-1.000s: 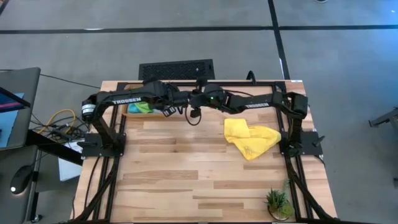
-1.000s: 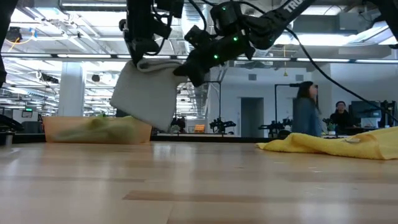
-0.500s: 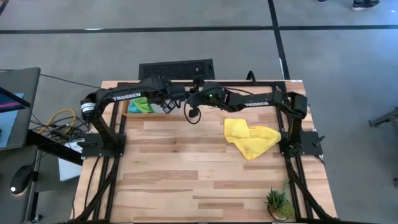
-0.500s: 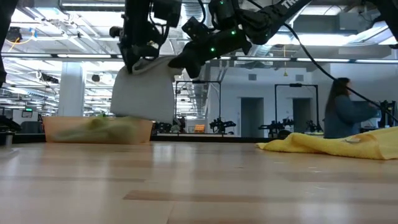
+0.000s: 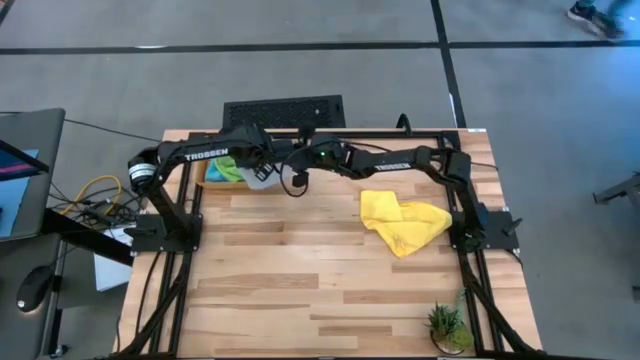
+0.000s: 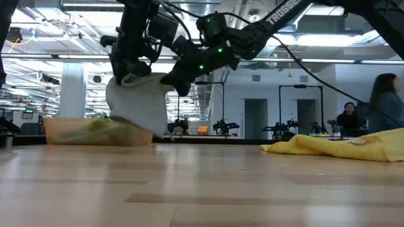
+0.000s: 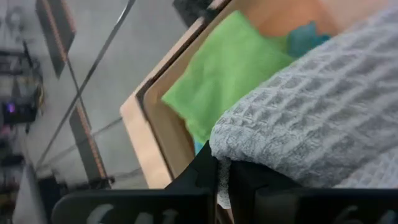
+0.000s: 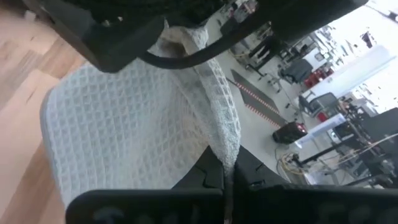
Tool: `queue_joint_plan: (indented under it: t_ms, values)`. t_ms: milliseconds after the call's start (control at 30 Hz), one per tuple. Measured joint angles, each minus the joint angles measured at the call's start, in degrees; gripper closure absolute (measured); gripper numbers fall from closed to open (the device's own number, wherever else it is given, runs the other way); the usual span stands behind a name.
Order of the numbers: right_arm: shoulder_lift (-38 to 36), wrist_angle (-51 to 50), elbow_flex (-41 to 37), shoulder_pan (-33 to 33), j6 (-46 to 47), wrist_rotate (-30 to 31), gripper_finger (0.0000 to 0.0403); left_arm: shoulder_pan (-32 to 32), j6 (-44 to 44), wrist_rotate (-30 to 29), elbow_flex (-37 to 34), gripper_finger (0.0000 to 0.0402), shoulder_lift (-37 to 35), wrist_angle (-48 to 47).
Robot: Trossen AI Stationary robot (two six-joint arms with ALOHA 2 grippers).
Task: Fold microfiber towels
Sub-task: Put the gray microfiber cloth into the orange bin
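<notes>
Both arms are matte black, built of slim boxy links with rounded joint housings, each upper link lettered TROSSEN in white. The left arm (image 5: 190,160) has a silver round cap at its shoulder joint, and the right arm (image 5: 400,162) shows a small green light near its wrist. Thin black cables loop loosely beneath the right arm's wrist.

Light wood plank desk (image 5: 300,290); small potted plant (image 5: 446,326) at its near right corner; shallow wooden tray (image 5: 207,181) at far left of desk; black keyboard-like slab (image 5: 283,111) on the floor just behind desk; yellow cables (image 5: 95,190) left of desk; two people (image 6: 384,104) in the room behind, right side.
</notes>
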Motion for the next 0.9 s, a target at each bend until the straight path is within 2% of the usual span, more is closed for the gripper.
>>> queue_joint_plan:
  t_ms: [233, 533, 667, 900]
  values:
    - [0.0, 0.8, 0.7, -1.2, -0.3, -3.2, 0.039, 2.8, 0.2, 1.5, -1.1, 0.04, -0.9, 2.2]
    - [2.0, 2.0, 1.1, -1.5, 0.0, -2.8, 0.039, 6.9, 1.6, 3.5, -1.2, 0.04, -0.7, 6.2]
    - [2.4, 1.5, 0.9, -0.7, -0.4, -2.6, 0.0387, 9.5, 1.9, 7.4, -1.3, 0.04, -0.6, 6.8]
    - [2.4, 2.2, 1.0, -0.3, -0.6, -2.2, 0.0381, 12.1, 5.7, 9.1, -1.2, 0.04, -0.7, 9.9]
